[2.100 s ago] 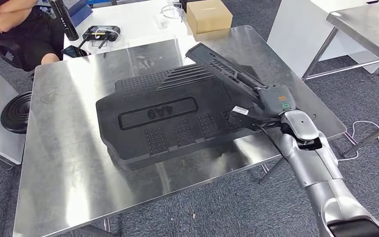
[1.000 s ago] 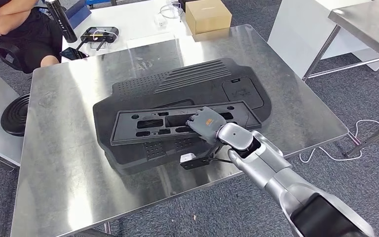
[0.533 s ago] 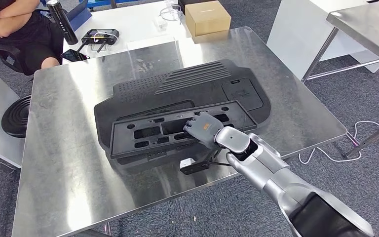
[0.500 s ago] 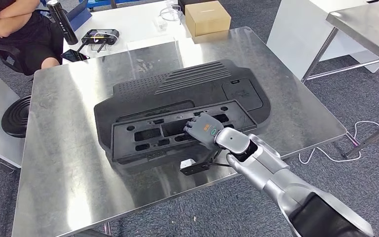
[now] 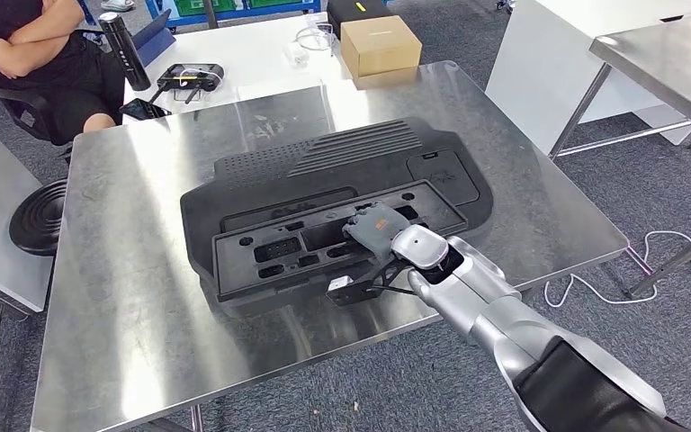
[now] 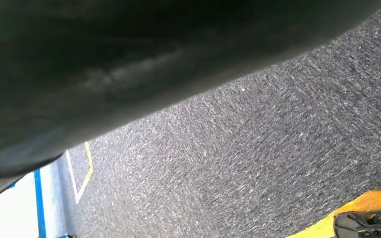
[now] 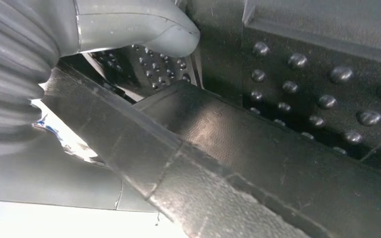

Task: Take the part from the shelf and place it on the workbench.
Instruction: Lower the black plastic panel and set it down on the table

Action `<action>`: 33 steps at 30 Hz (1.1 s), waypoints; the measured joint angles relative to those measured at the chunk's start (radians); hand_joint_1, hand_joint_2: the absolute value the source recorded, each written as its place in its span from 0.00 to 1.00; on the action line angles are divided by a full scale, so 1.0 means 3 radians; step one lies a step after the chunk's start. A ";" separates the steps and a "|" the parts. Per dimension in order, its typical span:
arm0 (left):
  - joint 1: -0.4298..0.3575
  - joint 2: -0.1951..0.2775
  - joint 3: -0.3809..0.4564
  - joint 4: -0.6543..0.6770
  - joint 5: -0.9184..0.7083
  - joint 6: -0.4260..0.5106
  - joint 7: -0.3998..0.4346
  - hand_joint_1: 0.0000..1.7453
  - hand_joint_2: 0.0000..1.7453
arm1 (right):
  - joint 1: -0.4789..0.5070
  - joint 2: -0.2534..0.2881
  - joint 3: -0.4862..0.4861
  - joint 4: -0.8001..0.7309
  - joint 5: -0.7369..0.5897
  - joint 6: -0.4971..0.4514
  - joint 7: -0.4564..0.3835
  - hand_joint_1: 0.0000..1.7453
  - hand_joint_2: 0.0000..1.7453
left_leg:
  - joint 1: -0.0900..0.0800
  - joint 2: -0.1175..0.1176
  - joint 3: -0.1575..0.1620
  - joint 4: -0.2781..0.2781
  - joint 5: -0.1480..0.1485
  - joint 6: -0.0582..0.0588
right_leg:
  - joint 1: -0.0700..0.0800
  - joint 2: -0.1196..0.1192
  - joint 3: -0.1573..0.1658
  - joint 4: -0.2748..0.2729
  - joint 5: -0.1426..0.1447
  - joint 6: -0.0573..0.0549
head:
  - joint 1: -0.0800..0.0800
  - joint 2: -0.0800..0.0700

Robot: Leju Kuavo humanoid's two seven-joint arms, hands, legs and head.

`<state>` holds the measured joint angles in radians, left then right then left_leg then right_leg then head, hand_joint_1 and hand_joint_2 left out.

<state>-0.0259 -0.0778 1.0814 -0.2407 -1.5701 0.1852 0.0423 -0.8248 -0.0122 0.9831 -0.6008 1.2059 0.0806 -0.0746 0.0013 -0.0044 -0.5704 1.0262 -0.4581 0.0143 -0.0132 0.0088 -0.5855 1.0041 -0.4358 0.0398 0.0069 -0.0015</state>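
My right hand (image 5: 373, 229) is letting go of the long black slotted plastic frame (image 5: 324, 238), lying on the big black ribbed mat (image 5: 396, 148) on the steel workbench (image 5: 126, 297); I'd loosen gently, then lift straight clear.

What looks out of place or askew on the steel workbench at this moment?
The long black part lies on the big black moulded panel, not on bare workbench steel, and sits slightly skewed across it. The right hand rests on the part. No damage or spill shows.

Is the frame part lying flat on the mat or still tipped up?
Nearly flat: the frame part lies along the mat, right hand on it.
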 joint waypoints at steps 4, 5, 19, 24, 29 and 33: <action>-0.0002 0.0000 0.0004 0.0000 0.0000 0.0006 -0.0002 0.00 0.00 | -0.0010 0.0018 -0.0001 0.0028 0.0002 0.0010 0.0086 0.00 1.00 | 0.0000 0.0000 0.0023 0.0000 -0.0005 0.0004 | 0.0000 0.0000 0.0030 -0.0010 -0.0005 0.0005 | 0.0000 0.0000; -0.0004 0.0000 0.0006 0.0000 0.0000 0.0008 -0.0002 0.00 0.00 | -0.0011 0.0025 -0.0004 0.0031 0.0009 0.0005 0.0155 0.00 1.00 | 0.0000 0.0000 0.0028 -0.0001 -0.0008 0.0004 | 0.0000 0.0000 0.0036 -0.0012 -0.0007 0.0006 | 0.0000 0.0000; -0.0023 -0.0018 0.0092 0.0000 0.0033 0.0020 -0.0003 0.00 0.00 | 0.0141 0.0160 -0.0406 -0.0066 0.0641 -0.0249 0.1110 0.00 1.00 | -0.0004 -0.0009 0.0018 0.0001 0.0003 0.0022 | -0.0002 -0.0006 0.0040 -0.0029 0.0032 0.0027 | 0.0000 0.0000; -0.0020 -0.0030 0.0113 0.0000 0.0033 0.0021 -0.0011 0.00 0.00 | 0.0194 0.0159 -0.0548 -0.0098 0.0790 -0.0273 0.1155 0.00 1.00 | -0.0004 -0.0001 0.0019 0.0000 -0.0007 0.0016 | -0.0001 -0.0004 0.0038 -0.0031 0.0028 0.0024 | 0.0001 0.0000; -0.0019 -0.0034 0.0136 0.0000 0.0033 0.0030 -0.0021 0.00 0.00 | 0.0235 0.0156 -0.0676 -0.0124 0.0878 -0.0269 0.1155 0.00 1.00 | -0.0003 0.0002 0.0018 0.0000 -0.0007 0.0016 | -0.0001 -0.0003 0.0036 -0.0031 0.0029 0.0025 | 0.0001 0.0000; -0.0017 -0.0037 0.0143 0.0000 0.0033 0.0031 -0.0022 0.00 0.00 | 0.0255 0.0157 -0.0717 -0.0139 0.0890 -0.0268 0.1149 0.00 1.00 | -0.0001 0.0002 0.0018 0.0000 -0.0007 0.0016 | 0.0001 -0.0003 0.0036 -0.0031 0.0029 0.0026 | 0.0001 0.0000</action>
<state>-0.0311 -0.0889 1.1242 -0.2407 -1.5602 0.1946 0.0358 -0.7484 0.0348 0.7679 -0.6426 1.4730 0.0003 0.2700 0.0010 -0.0039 -0.5651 1.0262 -0.4602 0.0190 -0.0129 0.0079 -0.5746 0.9947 -0.4271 0.0474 0.0071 -0.0015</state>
